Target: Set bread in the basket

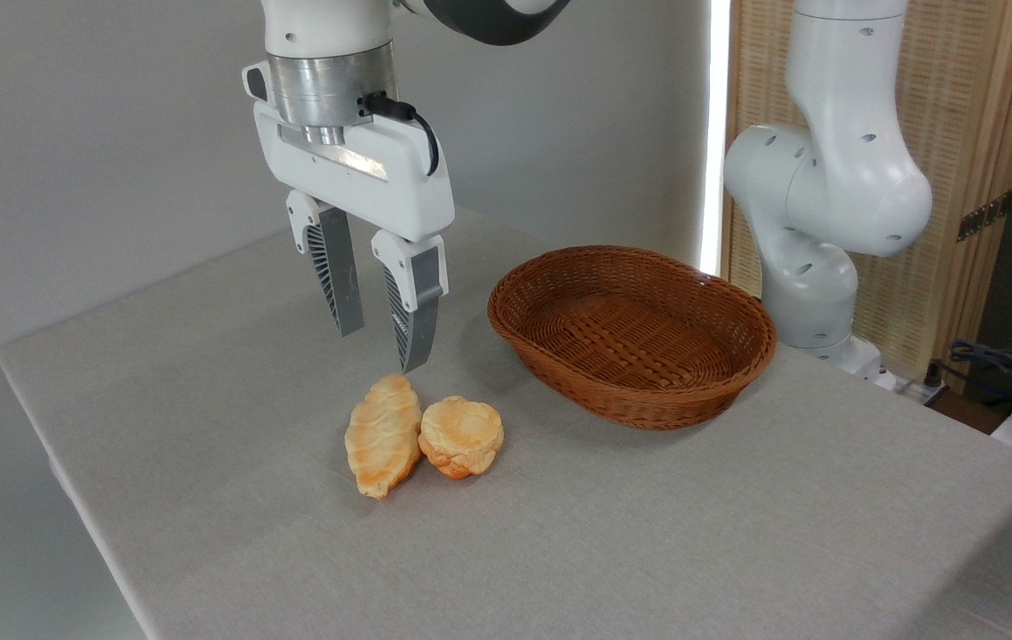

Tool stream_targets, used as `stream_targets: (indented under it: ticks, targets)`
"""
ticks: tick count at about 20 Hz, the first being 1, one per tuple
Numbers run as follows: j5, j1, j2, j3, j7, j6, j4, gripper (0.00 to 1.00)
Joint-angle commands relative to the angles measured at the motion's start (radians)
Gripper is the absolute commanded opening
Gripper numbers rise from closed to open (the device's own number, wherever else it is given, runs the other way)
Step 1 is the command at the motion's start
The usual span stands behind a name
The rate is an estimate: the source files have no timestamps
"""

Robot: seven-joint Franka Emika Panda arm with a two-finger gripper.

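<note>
Bun on the tabletop, left of and in front of the basket, well apart from it. Touching a longer ridged loaf on the side away from the basket. End effector hanging above and just behind the two breads, jaws apart with nothing between them, closer over the loaf than the bun. Basket empty, upright, near the robot base.

Step in hand, judging by this: reach and grasp, not yet begun. To do well: shift toward the basket side until centred over the bun, then straight down. Best to turn the fingers so that neither drops into the seam where loaf meets bun (no room there) but closes across the bun's free sides, front and back. Gentle squeeze only; looks soft and puffy, likely to dent or squirm out. Risk: nudging or catching the loaf instead. Lift clear before crossing the basket's rim.
</note>
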Motion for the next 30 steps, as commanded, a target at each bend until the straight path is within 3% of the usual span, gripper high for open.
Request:
stream_targets:
  ticks: [1,30]
  targets:
    - [-0.021,0.004,0.012,-0.002,-0.008,-0.019,0.020,1.00]
    - [-0.021,0.006,0.007,0.004,-0.009,-0.021,0.023,1.00]
